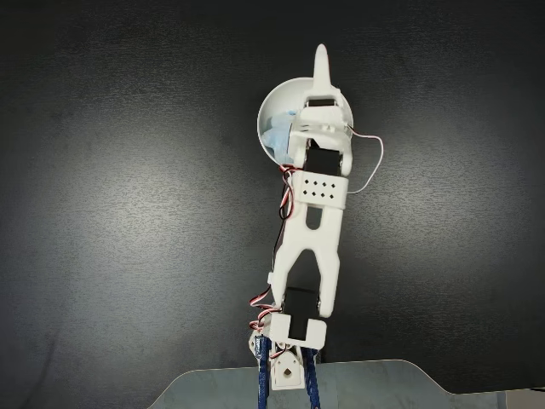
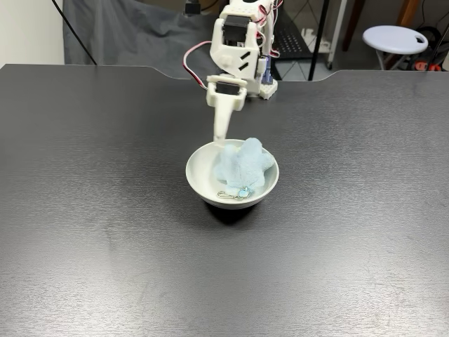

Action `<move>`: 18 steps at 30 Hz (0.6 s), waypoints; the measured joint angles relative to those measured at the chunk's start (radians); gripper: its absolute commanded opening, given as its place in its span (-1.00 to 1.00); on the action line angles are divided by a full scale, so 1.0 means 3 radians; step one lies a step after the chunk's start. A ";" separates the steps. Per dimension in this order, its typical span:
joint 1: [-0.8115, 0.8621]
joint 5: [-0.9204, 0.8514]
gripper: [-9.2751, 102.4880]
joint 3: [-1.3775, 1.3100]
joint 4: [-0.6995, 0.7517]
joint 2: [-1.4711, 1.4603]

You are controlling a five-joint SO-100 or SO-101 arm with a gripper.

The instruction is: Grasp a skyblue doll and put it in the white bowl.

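The white bowl (image 2: 200, 174) stands on the black table, under the arm's end in a fixed view (image 1: 274, 106). The skyblue doll (image 2: 242, 165) lies inside it as a fluffy light-blue heap rising above the rim, its metal clasp on the bowl's floor; from above, a strip of the doll (image 1: 274, 138) shows beside the wrist. My gripper (image 2: 233, 144) hangs over the bowl. One long white finger (image 2: 222, 123) hangs at the rim, clear of the doll. The other jaw stands swung away, mostly hidden, so the gripper (image 1: 303, 85) looks open.
The arm's base (image 1: 288, 368) is clamped at the table's edge by blue clamps. Red and white cables (image 1: 371, 162) loop off the wrist. A white stool (image 2: 395, 36) and dark cloth stand beyond the table.
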 measured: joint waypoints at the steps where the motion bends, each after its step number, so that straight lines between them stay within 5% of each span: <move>1: 0.0010 0.0015 0.17 -0.0026 0.0046 0.0082; 18: -0.0276 0.0951 0.10 -0.0460 0.2173 0.2250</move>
